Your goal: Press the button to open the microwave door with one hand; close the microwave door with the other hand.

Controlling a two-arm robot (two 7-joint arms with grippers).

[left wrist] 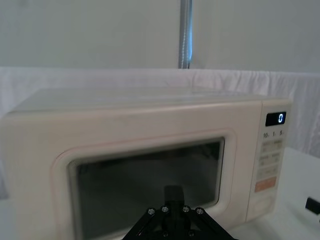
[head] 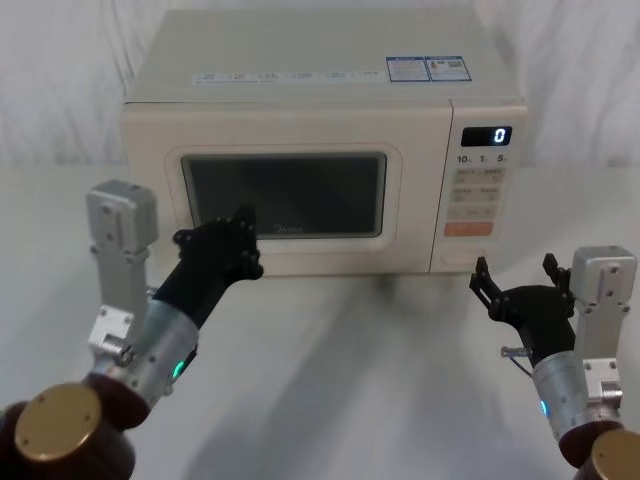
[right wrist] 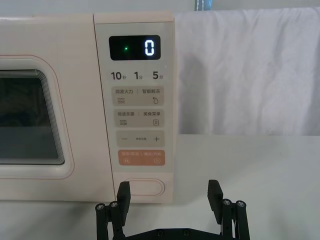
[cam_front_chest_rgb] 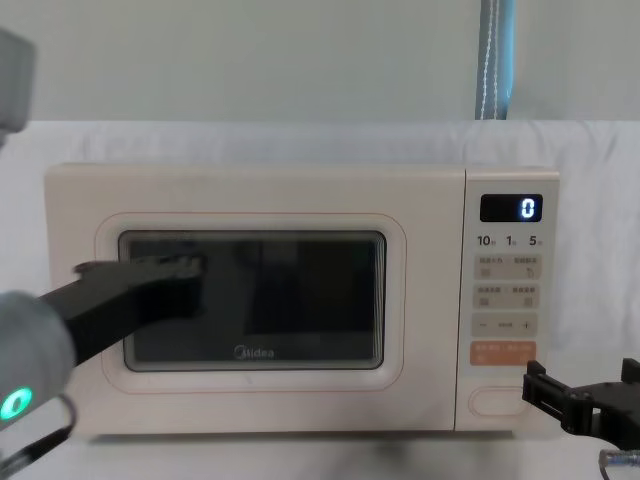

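Note:
The cream microwave door sits flush and closed, its dark window above the Midea logo. The wide pill-shaped button lies at the bottom of the control panel, under the orange key. My right gripper is open, just in front of the button and slightly to its right, not touching it. My left gripper is shut and points at the lower left of the door window, close to the glass.
The microwave stands on a white-covered table against a white draped backdrop. Its display reads 0. A metal pole rises behind it. Bare tabletop lies between my two arms.

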